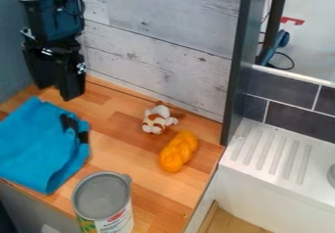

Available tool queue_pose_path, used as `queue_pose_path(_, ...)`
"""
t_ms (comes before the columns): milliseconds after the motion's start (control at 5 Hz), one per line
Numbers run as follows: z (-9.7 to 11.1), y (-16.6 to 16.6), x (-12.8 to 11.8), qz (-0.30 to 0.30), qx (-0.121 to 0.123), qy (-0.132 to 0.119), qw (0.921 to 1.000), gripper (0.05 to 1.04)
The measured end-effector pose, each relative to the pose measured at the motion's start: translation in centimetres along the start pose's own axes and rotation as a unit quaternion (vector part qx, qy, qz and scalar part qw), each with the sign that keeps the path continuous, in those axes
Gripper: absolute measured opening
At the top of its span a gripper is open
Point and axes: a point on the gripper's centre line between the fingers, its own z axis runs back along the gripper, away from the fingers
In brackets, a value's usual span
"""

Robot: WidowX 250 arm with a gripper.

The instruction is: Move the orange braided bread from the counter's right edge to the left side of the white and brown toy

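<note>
Whitewashed wood-plank panel [177, 46] backs butcher-block-style wooden counter [124, 151]; dark upright post [237, 70] divides it from dark tiles [291, 122] with pale grout, above white ridged drainboard [272, 156]. Blue-gray wall at left.

A lane of wooden surface [121, 151] runs between the blue cloth [39, 144] at left and the small plush toy [156, 119] and orange braided loaf [178, 151] at right. The tall can [103, 198] stands at its near end; the plank wall [163, 51] closes the far side, the dark upright panel [237, 65] the far right.
</note>
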Motion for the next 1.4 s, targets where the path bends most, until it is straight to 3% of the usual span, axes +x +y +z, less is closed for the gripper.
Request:
queue_pose_path(200, -0.6, -0.1, -0.1, 0.001, -0.006, 0.009, 0.9999, 1.001)
queue_pose_path(400, -1.2, -3.0, 1.4, -0.046, -0.012, -0.010, 0.9988, 1.001)
queue_pose_path(600, -1.5, -6.9, 3.5, -0.112, -0.007, -0.041, 0.9928, 1.001)
queue_pose_path(800, -3.4, -9.8, 5.4, -0.146, -0.012, -0.047, 0.9881, 1.001)
queue_pose_path(1000, -5.4, -11.4, 6.5, -0.142, -0.010, -0.037, 0.9891, 1.001)
queue_pose_path(1200, -6.7, -11.7, 8.3, -0.149, -0.005, -0.053, 0.9874, 1.001)
queue_pose_path(1400, -8.1, -11.3, 8.9, -0.136, -0.002, -0.034, 0.9902, 1.001)
